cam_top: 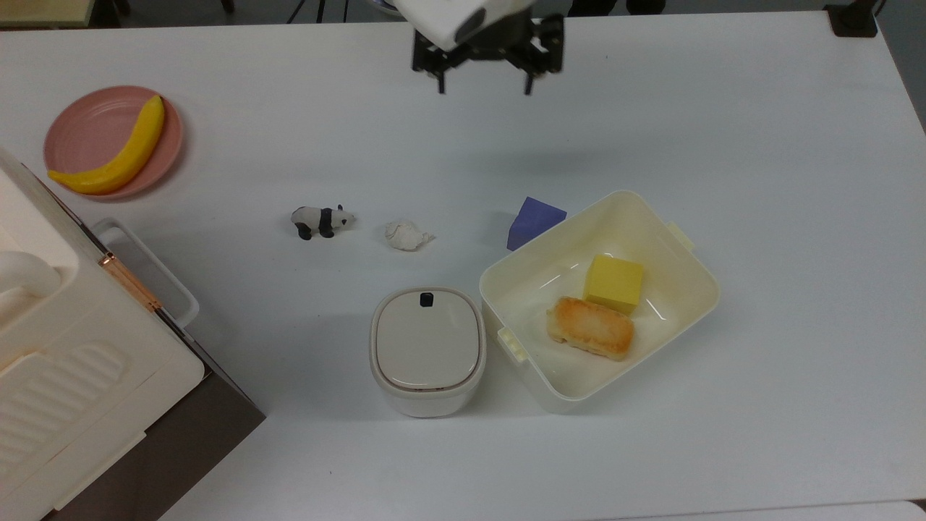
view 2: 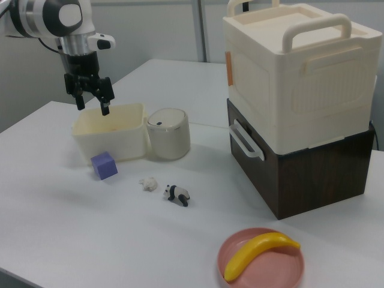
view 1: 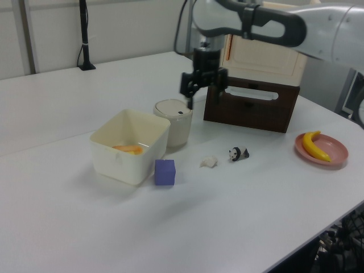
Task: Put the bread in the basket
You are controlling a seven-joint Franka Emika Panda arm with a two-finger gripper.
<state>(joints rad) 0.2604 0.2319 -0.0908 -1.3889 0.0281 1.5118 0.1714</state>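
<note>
Bread (cam_top: 590, 328) lies in basket (cam_top: 694, 318) beside yellow block (cam_top: 613, 284); end effector (cam_top: 483, 81) wide, empty, high; little risk beyond a swing clipping the rim.

Glossy white-and-grey arm (view 1: 267, 23) with a black two-fingered end effector (cam_top: 483, 85).

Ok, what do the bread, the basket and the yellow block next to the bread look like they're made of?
The bread: probably soft foam or rubbery toy material; matte, lumpy orange-brown top, pale sides, no shine.
The basket: likely thin moulded plastic; cream-white, glossy, with light streaks on its floor and slightly see-through walls in the left view.
The yellow block: looks like foam or sponge; flat matte faces, soft edges, though painted wood can't be ruled out.
</note>
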